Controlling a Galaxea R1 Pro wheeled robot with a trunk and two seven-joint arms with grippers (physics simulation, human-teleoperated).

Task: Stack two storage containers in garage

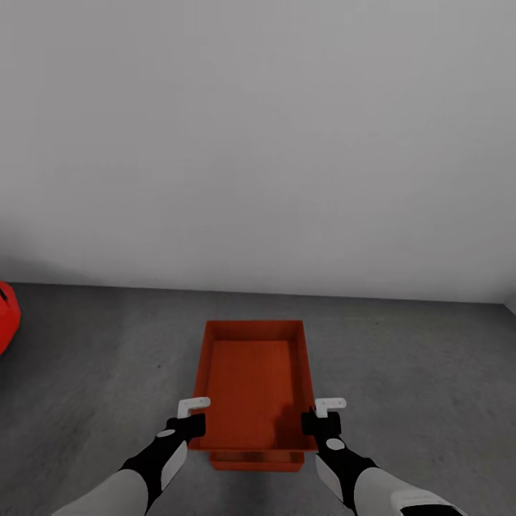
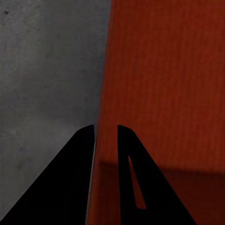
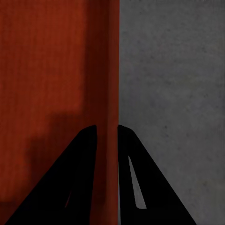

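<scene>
Left fingers (image 2: 84,154) pinch the upper container (image 1: 252,387) by its left wall, right fingers (image 3: 129,154) clamp its right wall. It is held in the air above the lower container (image 1: 256,462), not yet resting on it. The lower container is on the floor (image 1: 416,373) near the grey wall (image 1: 258,143). Red car (image 1: 6,315) at left edge.

The storage container (image 1: 252,383) is orange-red, its base finely ribbed. The floor (image 1: 416,373) is mottled dark grey (wall (image 1: 258,143) plain pale grey).

Both arms fwd; left gripper (image 1: 195,416) & right gripper (image 1: 324,414) look clamped, jaws near-closed.
</scene>
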